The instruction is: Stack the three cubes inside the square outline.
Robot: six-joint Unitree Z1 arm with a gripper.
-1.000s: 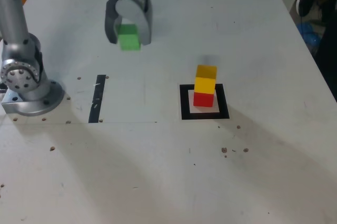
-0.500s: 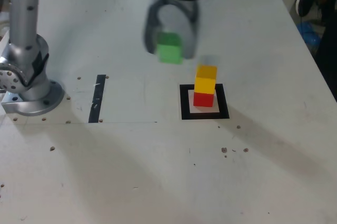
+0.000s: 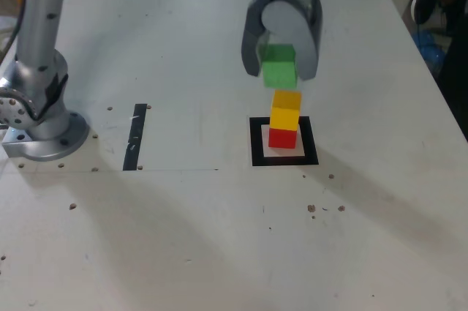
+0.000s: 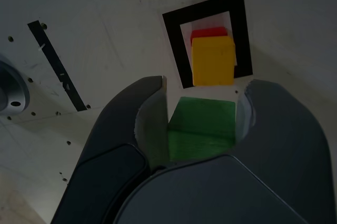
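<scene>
Up near the top centre of the exterior view, the one gripper (image 3: 281, 62) pinches the single green cube (image 3: 278, 66) between its two fingers, clear of the table (image 3: 219, 216). Just below it stand two more cubes, one yellow cube (image 3: 286, 108) stacked on one red cube (image 3: 283, 136), inside the square outline (image 3: 284, 141) right of centre. One straight black tape strip (image 3: 135, 136) lies at mid-left, near the arm's base (image 3: 36, 117) at the left edge.

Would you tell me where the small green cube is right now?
The small green cube is clamped in the gripper, just above the yellow cube stacked on the red cube.
</scene>
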